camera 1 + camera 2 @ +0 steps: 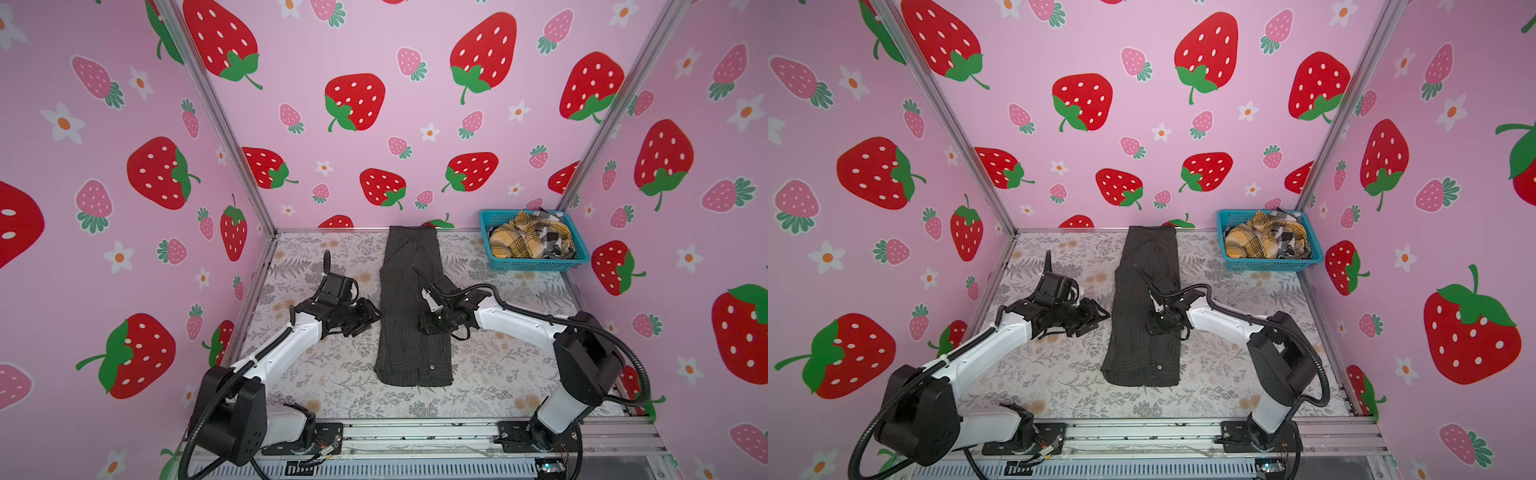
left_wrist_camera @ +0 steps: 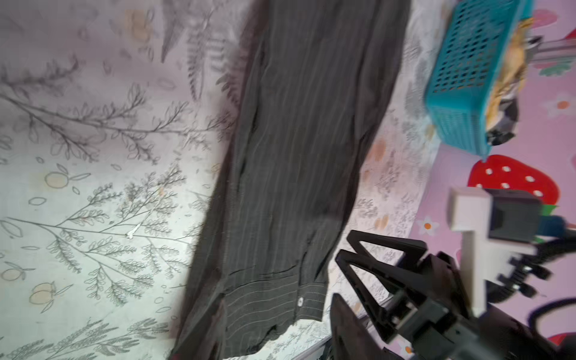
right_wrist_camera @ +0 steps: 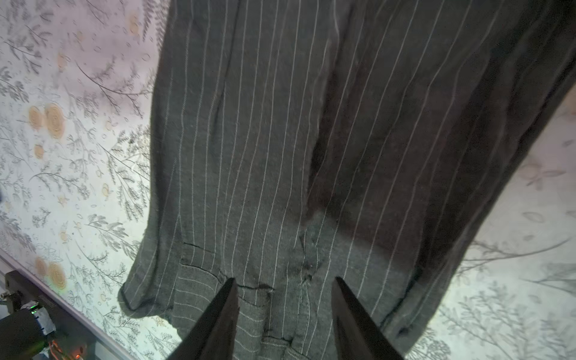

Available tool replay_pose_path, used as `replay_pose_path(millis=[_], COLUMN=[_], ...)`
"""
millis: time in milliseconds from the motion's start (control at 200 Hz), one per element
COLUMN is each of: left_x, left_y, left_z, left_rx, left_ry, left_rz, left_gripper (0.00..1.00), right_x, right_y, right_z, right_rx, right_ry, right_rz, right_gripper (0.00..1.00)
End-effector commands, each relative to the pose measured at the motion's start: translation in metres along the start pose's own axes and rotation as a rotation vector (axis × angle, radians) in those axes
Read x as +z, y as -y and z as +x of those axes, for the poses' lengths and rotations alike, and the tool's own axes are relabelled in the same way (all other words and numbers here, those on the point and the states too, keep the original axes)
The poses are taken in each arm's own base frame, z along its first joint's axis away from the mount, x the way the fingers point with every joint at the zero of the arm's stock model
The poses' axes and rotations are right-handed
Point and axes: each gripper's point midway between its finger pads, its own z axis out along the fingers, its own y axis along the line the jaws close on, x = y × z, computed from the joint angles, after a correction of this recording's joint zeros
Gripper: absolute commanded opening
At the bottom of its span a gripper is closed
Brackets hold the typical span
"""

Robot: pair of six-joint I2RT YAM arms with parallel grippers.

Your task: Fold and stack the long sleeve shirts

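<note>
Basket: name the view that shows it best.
Best in both top views: the basket sits whole and sharp in the far right corner, shirts heaped inside. The left wrist view shows it blurred, side-on; the right wrist view misses it.

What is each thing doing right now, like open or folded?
striped shirt: folded long, flat on table.
basket: upright, holding two shirts.
yellow plaid shirt: crumpled in basket.
checked shirt: crumpled in basket.
left gripper: open, empty, beside striped shirt.
right gripper: open, over striped shirt.

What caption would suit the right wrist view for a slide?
Right gripper with open black fingers over a dark charcoal pinstriped cloth shirt on the floral-print tabletop.
</note>
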Motion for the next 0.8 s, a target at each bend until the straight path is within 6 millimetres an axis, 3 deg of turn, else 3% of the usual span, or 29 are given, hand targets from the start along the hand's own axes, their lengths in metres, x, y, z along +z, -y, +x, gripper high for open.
replay_pose_path(millis=[0,155,330,620,795], left_x=[0.010,0.022,0.035,0.055,0.054], left_y=[-0.007,-0.024,-0.032,-0.057,-0.072], left_z=[0.020,0.028,0.038,0.060,0.068], left_rx=[-0.065,-0.093,-0.133,-0.190,-0.211], left_ry=[-0.104,-0.144,-0.188,-0.265,-0.277], left_rz=[0.019,-0.016,-0.005,-0.060,-0.107], left_gripper=[0.60,0.61,0.64,0.62,0.50], right_x=[0.008,0.024,0.029,0.037,0.039], right_y=[-0.007,-0.006,-0.015,-0.017,-0.010], right_z=[0.015,0.041,0.043,0.068,0.083], right_rx=[0.058,0.059,0.066,0.084,0.078], right_ry=[-0.032,-0.105,-0.108,-0.168,-0.216], right_rz=[-0.020,0.016,-0.014,-0.011,0.040], right_gripper=[0.49,0.43,0.39,0.10,0.08])
